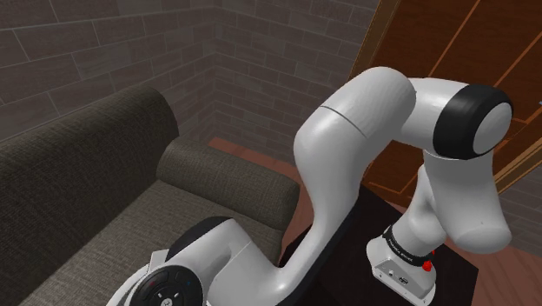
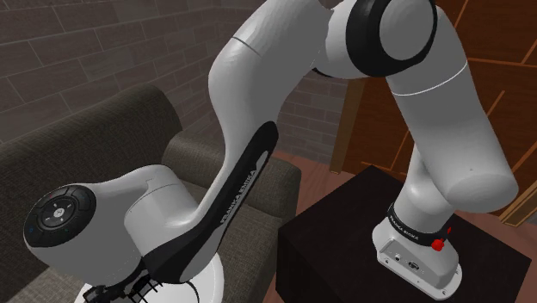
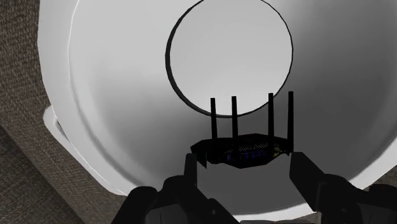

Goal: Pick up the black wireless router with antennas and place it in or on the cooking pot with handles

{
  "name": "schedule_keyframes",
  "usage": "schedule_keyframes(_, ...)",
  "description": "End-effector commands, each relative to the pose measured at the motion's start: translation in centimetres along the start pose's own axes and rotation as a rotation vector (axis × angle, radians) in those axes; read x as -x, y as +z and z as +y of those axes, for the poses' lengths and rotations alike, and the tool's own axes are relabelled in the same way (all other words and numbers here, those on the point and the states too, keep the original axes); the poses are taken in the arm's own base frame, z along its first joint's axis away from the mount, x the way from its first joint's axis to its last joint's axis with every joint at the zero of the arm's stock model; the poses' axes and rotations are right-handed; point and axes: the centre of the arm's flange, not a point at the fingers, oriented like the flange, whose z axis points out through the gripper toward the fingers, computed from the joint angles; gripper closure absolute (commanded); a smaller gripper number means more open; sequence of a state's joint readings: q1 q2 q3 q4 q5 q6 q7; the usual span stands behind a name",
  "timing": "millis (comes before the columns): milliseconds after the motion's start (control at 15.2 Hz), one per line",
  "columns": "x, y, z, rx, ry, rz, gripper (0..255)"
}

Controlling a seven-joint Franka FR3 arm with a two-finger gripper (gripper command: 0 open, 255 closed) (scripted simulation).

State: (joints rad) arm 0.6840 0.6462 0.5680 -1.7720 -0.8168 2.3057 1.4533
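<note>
While it hangs over the pot (image 3: pixel 95 95), the router (image 3: pixel 245 151) is pinched at both ends by the tool (image 3: pixel 245 164).
Sofa (image 3: pixel 16 51) fabric borders the white pot; the router sits off-centre, over the sloping wall rather than the flat base (image 3: pixel 229 57). Best practice, as judged here: centre over the base, lower level, and spread the fingers only once the router is close above it.
</note>
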Motion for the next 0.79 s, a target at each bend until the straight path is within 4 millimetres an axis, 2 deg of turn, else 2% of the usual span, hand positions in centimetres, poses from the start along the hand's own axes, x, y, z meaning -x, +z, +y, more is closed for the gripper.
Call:
schedule_keyframes(0,0.3,1.0,0.0,0.000,0.000,0.000,255)
schedule_keyframes(264,0.8,2.8,-0.1,0.000,0.000,0.000,255)
schedule_keyframes(726,0.8,2.8,-0.1,0.000,0.000,0.000,255)
